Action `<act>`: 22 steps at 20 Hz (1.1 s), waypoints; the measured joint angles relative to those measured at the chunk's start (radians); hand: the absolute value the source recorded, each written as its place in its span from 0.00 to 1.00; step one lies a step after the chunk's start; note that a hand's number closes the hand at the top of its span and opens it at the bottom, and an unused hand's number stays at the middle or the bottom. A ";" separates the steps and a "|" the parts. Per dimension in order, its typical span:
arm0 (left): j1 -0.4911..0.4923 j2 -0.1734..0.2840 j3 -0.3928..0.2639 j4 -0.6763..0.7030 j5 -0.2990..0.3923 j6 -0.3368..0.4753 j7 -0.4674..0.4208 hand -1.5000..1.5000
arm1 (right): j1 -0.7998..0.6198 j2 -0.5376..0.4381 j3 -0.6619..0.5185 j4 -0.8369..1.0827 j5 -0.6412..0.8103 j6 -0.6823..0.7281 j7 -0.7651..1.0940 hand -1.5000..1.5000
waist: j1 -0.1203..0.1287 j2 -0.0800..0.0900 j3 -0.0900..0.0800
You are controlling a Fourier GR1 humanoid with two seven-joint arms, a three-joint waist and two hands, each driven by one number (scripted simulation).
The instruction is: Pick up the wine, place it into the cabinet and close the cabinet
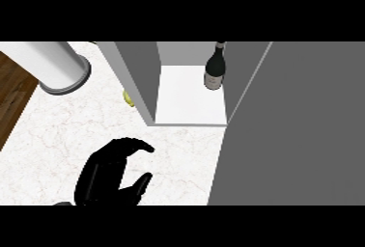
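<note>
A dark wine bottle (215,67) with a pale label stands upright on the white shelf (187,103) inside the open cabinet, near the back right of the compartment. The grey cabinet door (299,125) is swung open and fills the right side of the view. My left hand (107,173) shows at the lower left over the marble counter, well in front of the cabinet, with its fingers loosely bent and nothing in it. My right hand does not show anywhere.
A white cylinder with a grey base (53,65) lies at the upper left, near the counter's wooden edge (14,91). A small yellow object (128,98) peeks out beside the cabinet's grey left wall (135,77).
</note>
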 measured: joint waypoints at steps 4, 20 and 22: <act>0.068 0.082 0.044 -0.072 0.007 -0.050 0.004 1.00 | 0.019 0.007 0.068 -0.002 -0.014 0.022 0.029 1.00 | -0.001 0.000 0.000; 0.451 0.398 0.315 -0.189 0.139 -0.324 -0.128 0.00 | -0.105 0.118 0.572 -0.003 0.114 -0.187 0.230 1.00 | 0.016 -0.008 -0.003; 0.488 0.421 0.346 -0.171 0.159 -0.359 -0.143 0.00 | -0.146 0.115 0.628 0.008 0.152 -0.251 0.247 1.00 | 0.020 -0.009 -0.004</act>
